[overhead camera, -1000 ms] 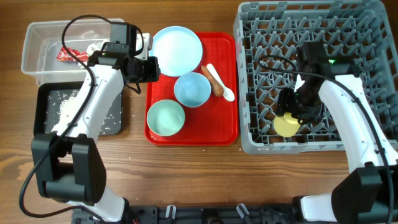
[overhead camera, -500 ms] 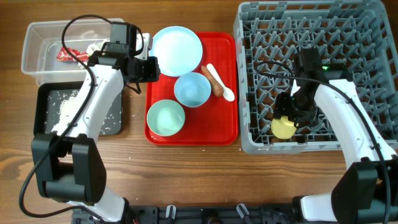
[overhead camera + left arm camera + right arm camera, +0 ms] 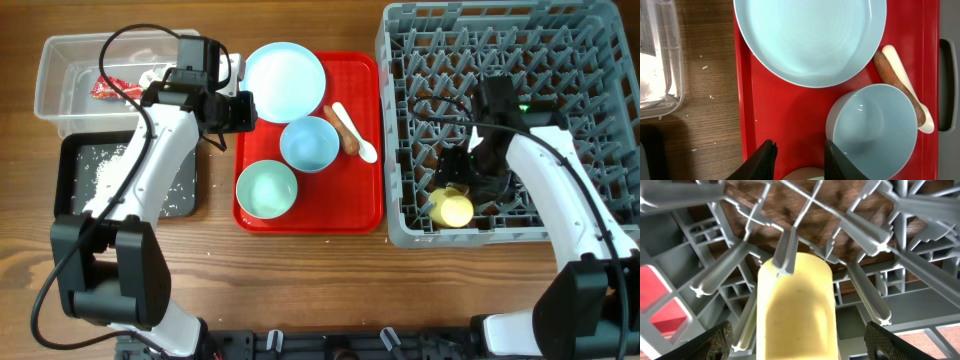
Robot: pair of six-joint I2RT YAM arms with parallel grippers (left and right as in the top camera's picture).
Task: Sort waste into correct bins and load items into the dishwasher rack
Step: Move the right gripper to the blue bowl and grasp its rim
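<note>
Overhead: the yellow cup [image 3: 452, 209] is seen lying among the pegs of the dishwasher rack [image 3: 600, 60], in its corner nearest the red tray [image 3: 360, 205], just beside the right gripper [image 3: 468, 183].

Left wrist: the left gripper [image 3: 799, 152] is held over the red tray, jaws parted and empty.

Right wrist: the jaws are spread wide, clear of the yellow cup.

Colour record: tableware and waste on a brown wood-grain table [image 3: 300, 290].
Flat tray [image 3: 360, 205] plain red; plate [image 3: 285, 68] pale blue; first bowl [image 3: 309, 143] pale blue, second bowl [image 3: 266, 188] pale aqua-green; spoon [image 3: 355, 135] white; stick [image 3: 342, 130] orange-brown; cup [image 3: 453, 208] plain yellow; rack [image 3: 560, 60] grey, grid pattern, brown wood showing through; tub [image 3: 60, 80] clear; wrapper [image 3: 108, 89] red; shallow tray [image 3: 75, 160] black, speckled with white rice grains [image 3: 105, 170].
</note>
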